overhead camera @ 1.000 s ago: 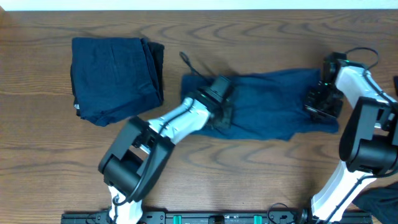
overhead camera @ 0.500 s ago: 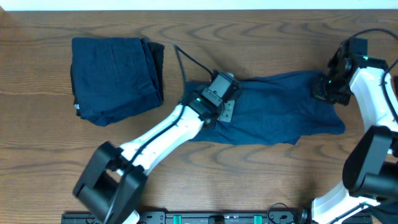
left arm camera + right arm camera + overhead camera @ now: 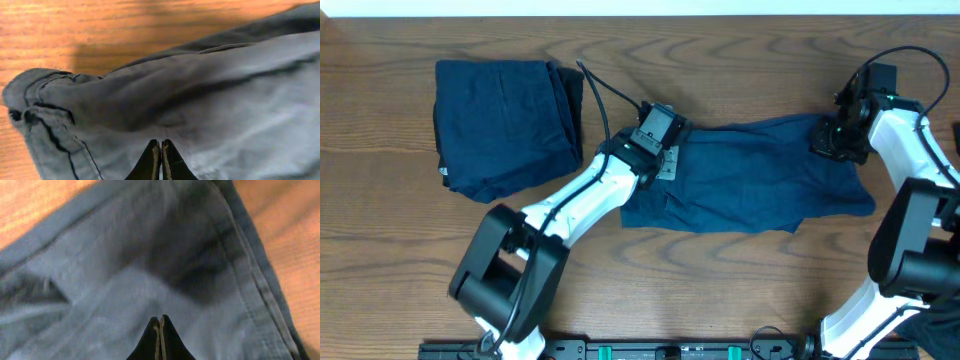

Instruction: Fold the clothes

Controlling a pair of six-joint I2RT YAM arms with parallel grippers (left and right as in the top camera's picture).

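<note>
folded bundle [image 3: 500, 125] at the table's [image 3: 390, 260] left, spread garment [image 3: 760, 185] to its right, near, not touching

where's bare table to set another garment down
The table is bare in front of the spread garment, between left arm and right arm; also near-left, below the folded bundle. Crowded in the middle, where garment and left arm lie.

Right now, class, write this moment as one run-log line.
left gripper: shut, over unfolded garment | right gripper: shut, over its right end | folded bundle: apart, left
</note>
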